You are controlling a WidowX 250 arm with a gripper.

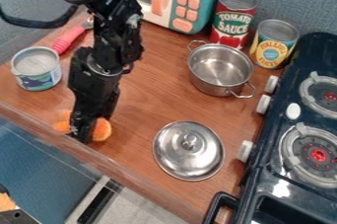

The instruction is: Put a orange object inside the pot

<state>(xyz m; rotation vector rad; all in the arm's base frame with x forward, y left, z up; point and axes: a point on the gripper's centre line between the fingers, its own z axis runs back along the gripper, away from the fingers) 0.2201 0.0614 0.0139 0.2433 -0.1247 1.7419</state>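
The black gripper (80,135) is seen at 8 o'clock on the counter (145,100), lowered over an orange object (102,130), which is partly covered by it. Whether the jaws are parted or closed on the object cannot be told from this angle. The arm (115,25) is brought in from the top edge, left of 12 o'clock, and hung steeply downward, its tip angled between 6 and 7 o'clock. The object's middle is hidden; its two visible ends are set roughly along a 9-to-3 o'clock line, the rounded one pointed toward 3.

At about 2 o'clock from the gripper, the metal pot (219,67) is seen upright and uncovered, its handles aligned from 11 to 5. The lid (189,150) is laid knob up, between 3 and 4 o'clock from the gripper, apart from the pot. A short can (37,69) is placed at 11 o'clock from the gripper.
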